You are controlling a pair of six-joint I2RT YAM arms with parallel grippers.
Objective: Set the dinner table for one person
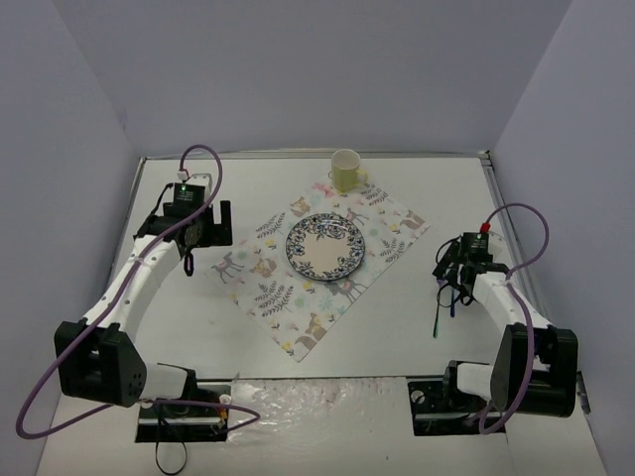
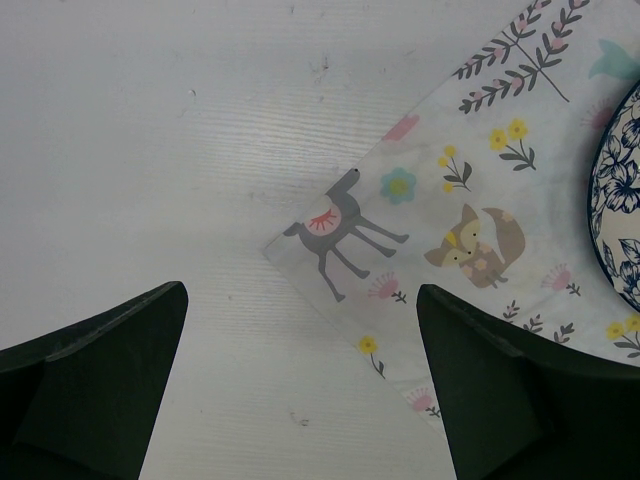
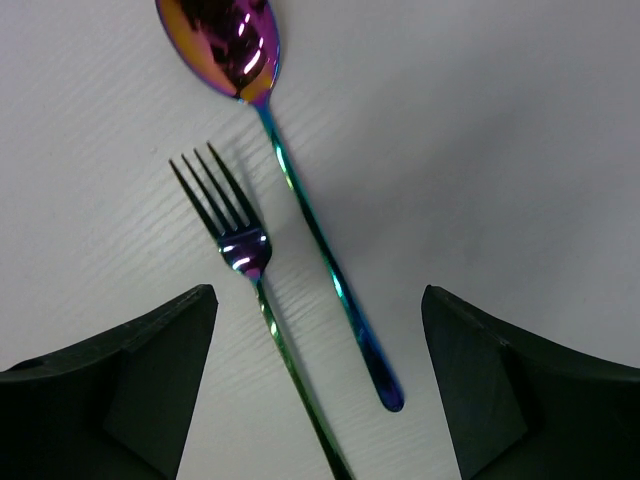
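The white dinner table (image 1: 397, 327) carries a pastel animal-print placemat (image 1: 268, 288), lying diagonally. A blue-patterned plate (image 1: 325, 246) sits on its middle. A pale yellow cup (image 1: 344, 170) stands at its far corner. An iridescent fork (image 3: 245, 250) and spoon (image 3: 300, 200) lie side by side on the bare table at the right, partly under my right gripper (image 1: 448, 270). That gripper (image 3: 315, 390) is open and empty, its fingers straddling both handles from above. My left gripper (image 1: 210, 226) is open and empty above the placemat's left corner (image 2: 330, 230).
Grey walls enclose the table on three sides. The plate's rim (image 2: 620, 200) shows at the right edge of the left wrist view. The fork's handle (image 1: 436, 319) points toward the right arm's base. Cables loop from both arms.
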